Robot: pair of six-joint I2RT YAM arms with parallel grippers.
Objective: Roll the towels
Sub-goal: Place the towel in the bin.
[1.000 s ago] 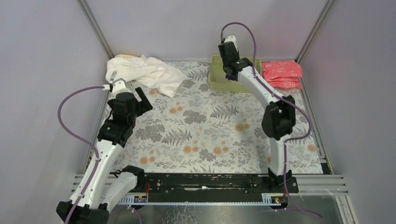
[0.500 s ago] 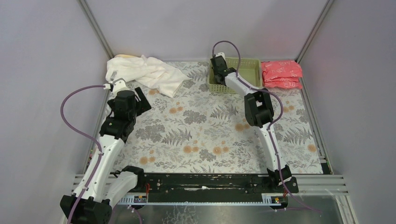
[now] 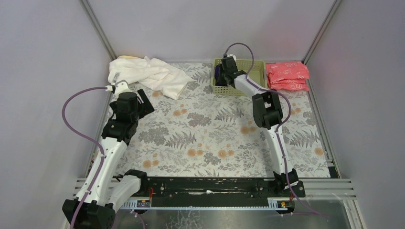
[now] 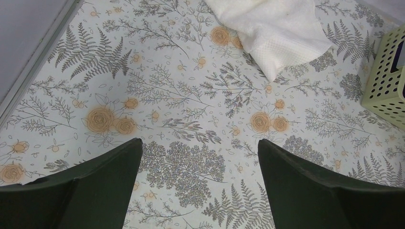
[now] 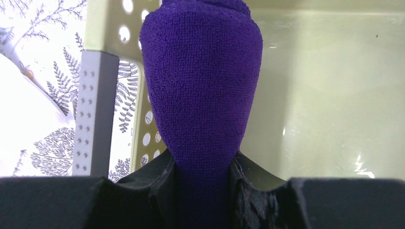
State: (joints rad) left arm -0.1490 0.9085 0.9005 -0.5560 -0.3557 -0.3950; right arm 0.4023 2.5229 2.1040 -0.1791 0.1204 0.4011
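A rolled dark purple towel (image 5: pixel 203 86) is pinched between the jaws of my right gripper (image 5: pixel 204 181), which is shut on it. In the top view, that gripper (image 3: pixel 221 75) reaches into the left end of the light green basket (image 3: pixel 253 67), with a bit of the purple towel (image 3: pixel 217 71) showing beside it. The large white towel (image 3: pixel 153 74) lies crumpled at the back left, its near corner (image 4: pixel 279 33) ahead of my left gripper. A pale yellow towel (image 3: pixel 125 58) peeks out behind the white one. My left gripper (image 3: pixel 144 101) hovers open over the mat, nothing between its fingers (image 4: pixel 95 186).
Pink-red wrapped packets (image 3: pixel 288 75) are stacked at the back right, next to the basket. The basket's perforated wall (image 4: pixel 388 78) shows at the right edge of the left wrist view. A flowered mat (image 3: pixel 205 138) covers the table; grey walls enclose the sides.
My right arm swung left and lowered the purple towel from above the basket's rear down into its left end. The left arm barely moved.
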